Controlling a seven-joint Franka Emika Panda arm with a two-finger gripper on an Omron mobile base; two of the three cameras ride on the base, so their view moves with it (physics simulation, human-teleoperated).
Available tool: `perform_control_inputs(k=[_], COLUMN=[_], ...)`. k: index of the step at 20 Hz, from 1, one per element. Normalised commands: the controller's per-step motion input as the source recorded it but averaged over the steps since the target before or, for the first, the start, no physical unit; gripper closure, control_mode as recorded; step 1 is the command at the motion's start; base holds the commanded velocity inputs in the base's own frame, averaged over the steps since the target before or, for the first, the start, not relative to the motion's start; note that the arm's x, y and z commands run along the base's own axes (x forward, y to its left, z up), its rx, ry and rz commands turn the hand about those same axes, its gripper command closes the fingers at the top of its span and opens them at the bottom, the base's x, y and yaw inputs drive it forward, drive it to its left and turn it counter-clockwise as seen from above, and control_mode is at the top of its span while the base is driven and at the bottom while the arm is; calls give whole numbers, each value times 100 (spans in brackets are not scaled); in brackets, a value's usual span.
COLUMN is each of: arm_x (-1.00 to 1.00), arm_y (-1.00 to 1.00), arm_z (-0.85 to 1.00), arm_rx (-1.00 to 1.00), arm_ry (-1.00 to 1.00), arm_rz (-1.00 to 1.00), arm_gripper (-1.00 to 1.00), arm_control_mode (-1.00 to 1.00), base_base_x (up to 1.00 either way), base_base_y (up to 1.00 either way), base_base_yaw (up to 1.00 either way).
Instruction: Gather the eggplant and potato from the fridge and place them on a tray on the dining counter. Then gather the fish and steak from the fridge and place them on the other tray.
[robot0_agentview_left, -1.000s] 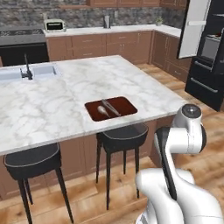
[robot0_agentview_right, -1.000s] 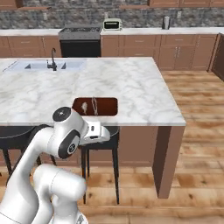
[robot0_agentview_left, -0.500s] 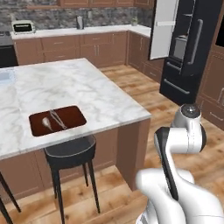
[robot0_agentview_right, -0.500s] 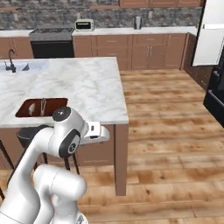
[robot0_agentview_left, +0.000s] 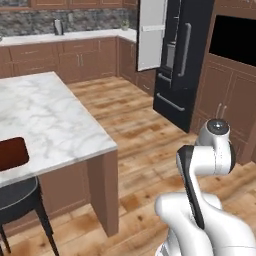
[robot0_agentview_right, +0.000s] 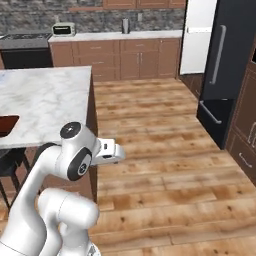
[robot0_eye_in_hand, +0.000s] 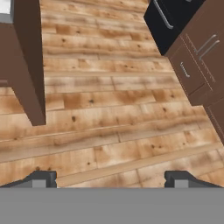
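The black fridge (robot0_agentview_left: 176, 65) stands at the far right with one white-lined door (robot0_agentview_left: 151, 34) swung open; it also shows in the right base view (robot0_agentview_right: 231, 65). The marble dining counter (robot0_agentview_left: 45, 117) lies to my left, with a corner of a dark red-brown tray (robot0_agentview_left: 11, 152) at the picture's edge (robot0_agentview_right: 7, 125). My gripper (robot0_eye_in_hand: 110, 181) is open over bare wood floor with nothing between its fingertips (robot0_eye_in_hand: 42, 179). The arm is folded close to the base, far from both fridge and tray. Eggplant, potato, fish and steak are out of view.
A black stool (robot0_agentview_left: 16, 197) tucks under the counter's near edge. Wood cabinets with a built-in black microwave (robot0_agentview_left: 235, 40) flank the fridge. The wall counter (robot0_agentview_right: 115, 36) carries a toaster (robot0_agentview_right: 63, 29). Open wood floor (robot0_agentview_right: 160, 130) stretches between the island and the fridge.
The whole picture has shifted: the base has moved sideways along the island toward the fridge, so the tray slid to the left edge. The gripper stays open.
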Motion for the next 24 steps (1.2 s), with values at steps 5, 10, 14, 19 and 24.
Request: perform_control_inputs(k=[5, 10, 14, 19, 24], arm_x=[0, 0, 0, 0, 0], arm_y=[0, 0, 0, 0, 0], arm_z=[0, 0, 0, 0, 0], arm_rx=[0, 0, 0, 0, 0], arm_ry=[0, 0, 0, 0, 0], arm_rz=[0, 0, 0, 0, 0], arm_gripper=[-100, -100, -100, -100, -100], arm_control_mode=[100, 100, 100, 100, 100], base_base_x=[47, 100, 100, 100, 100], base_base_y=[-100, -92, -36, 0, -1], base_base_yaw=[-10, 0, 19, 45, 37])
